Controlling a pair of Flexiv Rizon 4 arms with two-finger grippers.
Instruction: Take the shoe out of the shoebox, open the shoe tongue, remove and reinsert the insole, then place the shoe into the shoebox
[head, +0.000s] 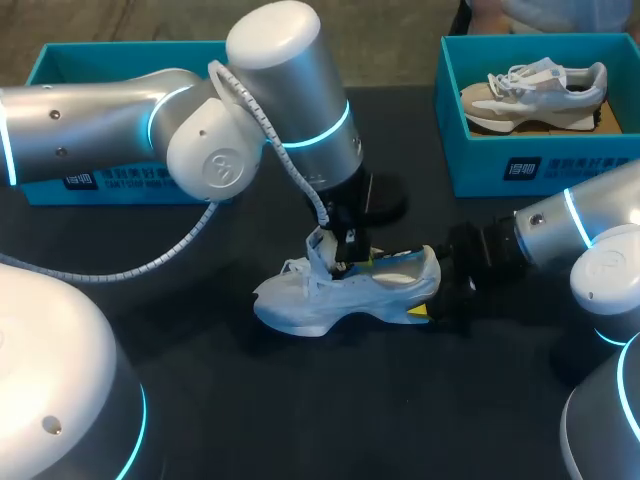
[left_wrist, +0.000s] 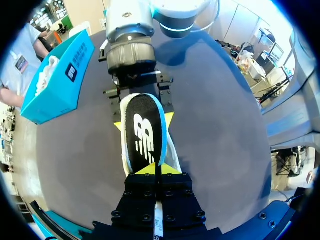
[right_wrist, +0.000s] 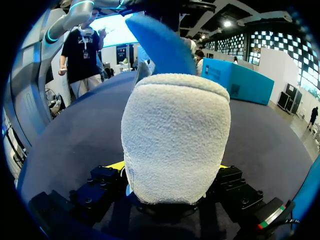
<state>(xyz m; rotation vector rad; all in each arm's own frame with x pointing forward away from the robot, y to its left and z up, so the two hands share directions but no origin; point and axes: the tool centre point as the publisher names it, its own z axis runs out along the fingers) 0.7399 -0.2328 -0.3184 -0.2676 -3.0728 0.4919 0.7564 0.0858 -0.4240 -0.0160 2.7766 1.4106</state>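
A white shoe (head: 330, 295) lies on its sole in the middle of the black table (head: 200, 400). My left gripper (head: 345, 252) hangs just above the shoe's opening, shut on one end of the insole (left_wrist: 145, 135). The insole is black on top with a blue edge and slopes from the fingers down into the shoe. My right gripper (head: 436, 296) comes in from the right, its fingers set wide on both sides of the fleecy heel (right_wrist: 175, 135), gripping it. In the right wrist view the insole's blue underside (right_wrist: 161, 45) rises beyond the heel.
A teal shoebox (head: 530, 150) at the back right holds a second, beige and white shoe (head: 535, 92). Another teal box (head: 120, 70) stands at the back left, partly behind my left arm. The table in front of the shoe is bare.
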